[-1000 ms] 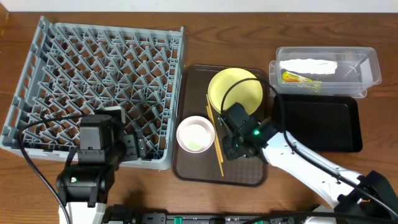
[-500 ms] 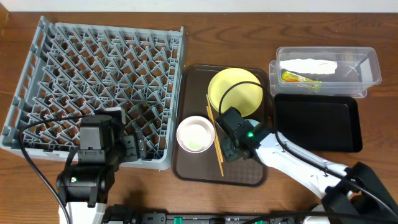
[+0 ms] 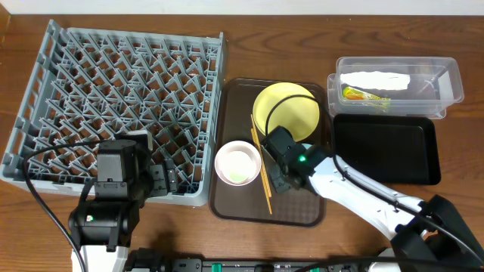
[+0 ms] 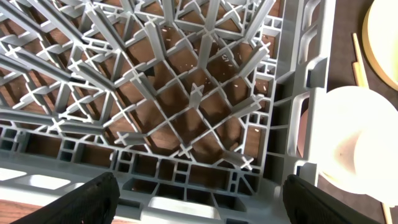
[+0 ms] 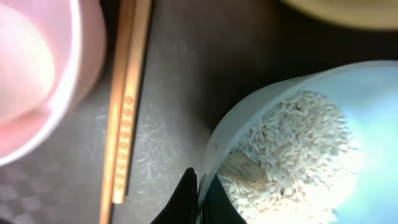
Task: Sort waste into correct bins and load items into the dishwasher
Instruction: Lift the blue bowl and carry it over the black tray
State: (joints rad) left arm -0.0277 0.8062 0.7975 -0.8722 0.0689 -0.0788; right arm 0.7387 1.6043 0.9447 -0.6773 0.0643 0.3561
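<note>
Your surface (image 3: 272,45) is brown wood grain, and of the room you see only a thin pale strip beyond its far edge. Overhead, the large square grey plastic dish rack (image 3: 121,98) fills the left. The brown serving tray (image 3: 242,204) lies in the middle. On the right, the clear rectangular plastic box (image 3: 450,72) stands just behind the shallow black rectangular tray (image 3: 386,147). The crumpled white paper napkin (image 3: 374,78) and the small orange-and-green snack wrapper (image 3: 363,94) lie inside the clear box.

On the serving tray, the round yellow plate (image 3: 291,109) sits at the far side and the white bowl (image 3: 238,163) at the left. The pair of thin wooden chopsticks (image 3: 266,198) lies just right of that bowl. Your right gripper (image 3: 283,170) is low over the tray, between the chopsticks and the plate's near edge, and its body hides what is beneath it.

The right wrist view fills that in. The light blue bowl (image 5: 360,87) stands on the serving tray and holds a pile of white rice grains (image 5: 286,155). The jaws are narrow and pinch its rim, one finger outside and one inside. The chopsticks lie side by side to the left, apart from the bowl.

Overhead, your left arm covers its own jaws. The left wrist view shows the left gripper (image 4: 202,202) with its jaws wide, holding nothing, above the rack's near right corner. The white bowl is just past the rack's wall.
</note>
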